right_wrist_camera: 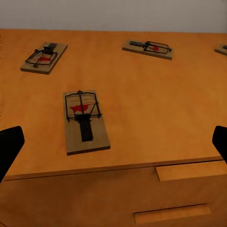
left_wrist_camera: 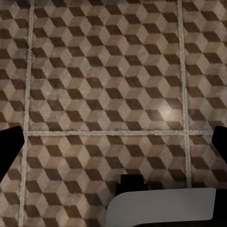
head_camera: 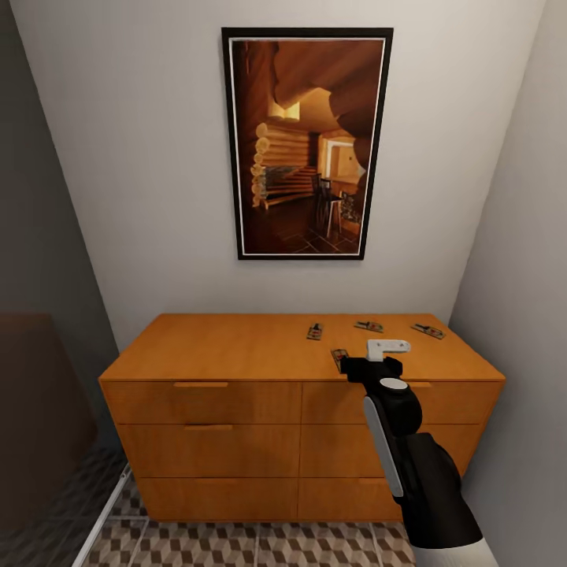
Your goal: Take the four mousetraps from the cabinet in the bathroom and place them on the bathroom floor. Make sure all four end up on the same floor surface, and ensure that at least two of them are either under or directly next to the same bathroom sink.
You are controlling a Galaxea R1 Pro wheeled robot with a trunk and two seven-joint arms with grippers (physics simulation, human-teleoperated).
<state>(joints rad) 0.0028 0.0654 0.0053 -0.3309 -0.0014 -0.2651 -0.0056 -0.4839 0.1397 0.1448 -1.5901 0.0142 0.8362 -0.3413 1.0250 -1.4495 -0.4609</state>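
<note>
Several mousetraps lie flat on top of the orange-brown cabinet (head_camera: 236,346). The nearest mousetrap (head_camera: 339,358) is by the front edge, with others behind it (head_camera: 315,331), (head_camera: 368,325), (head_camera: 428,331). My right gripper (head_camera: 364,368) hovers at that front edge, just in front of the nearest mousetrap (right_wrist_camera: 84,120), open, with nothing between its fingers (right_wrist_camera: 9,146). Three more mousetraps (right_wrist_camera: 45,56), (right_wrist_camera: 149,48) lie farther back on the cabinet top (right_wrist_camera: 156,109). My left gripper (left_wrist_camera: 113,144) is open over the cube-patterned bathroom floor (left_wrist_camera: 104,71). The sink is out of view.
The cabinet fills a narrow alcove, with a grey wall (head_camera: 520,260) close on its right and a dark brown block (head_camera: 31,409) to its left. A framed picture (head_camera: 307,146) hangs above. A strip of tiled floor (head_camera: 260,543) lies before the drawers.
</note>
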